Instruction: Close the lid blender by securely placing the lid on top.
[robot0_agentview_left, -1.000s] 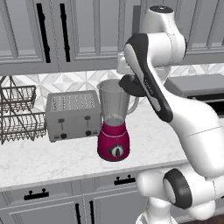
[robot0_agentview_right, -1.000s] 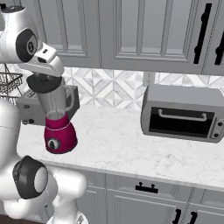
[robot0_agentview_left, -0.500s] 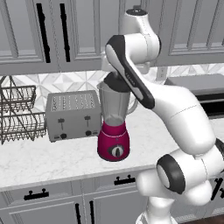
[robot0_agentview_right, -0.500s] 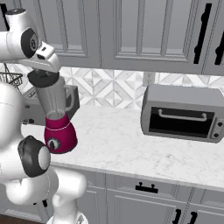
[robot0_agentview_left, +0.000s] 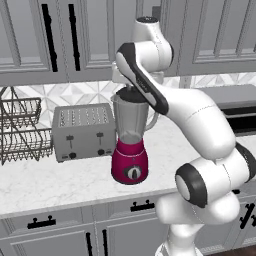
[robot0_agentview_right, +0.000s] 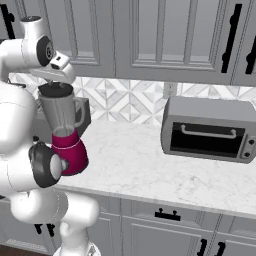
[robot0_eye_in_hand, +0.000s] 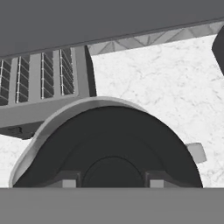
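The blender (robot0_agentview_left: 131, 145) stands on the counter with its magenta base (robot0_agentview_left: 130, 162) and dial facing front; it also shows at the left as the blender (robot0_agentview_right: 65, 130). The dark round lid (robot0_eye_in_hand: 109, 144) lies across the clear jar's rim (robot0_eye_in_hand: 48, 124), seen from the sides as a black cap, the lid (robot0_agentview_left: 129, 95) (robot0_agentview_right: 56, 90). My gripper (robot0_eye_in_hand: 110, 183) comes down from directly above, its two fingertips (robot0_eye_in_hand: 65, 183) set against either side of the lid's central knob, shut on it. In the base views the gripper (robot0_agentview_left: 132, 89) (robot0_agentview_right: 57, 82) sits right on top of the jar.
A silver toaster (robot0_agentview_left: 82, 131) stands just left of the blender, with a wire dish rack (robot0_agentview_left: 20, 130) beyond it. A toaster oven (robot0_agentview_right: 210, 129) sits at the right of the marble counter (robot0_agentview_right: 140, 165). Wall cabinets hang close above the hand.
The arm has swung left with the lid, from beside the jar's top to directly over it, and the lid now rests on the rim.
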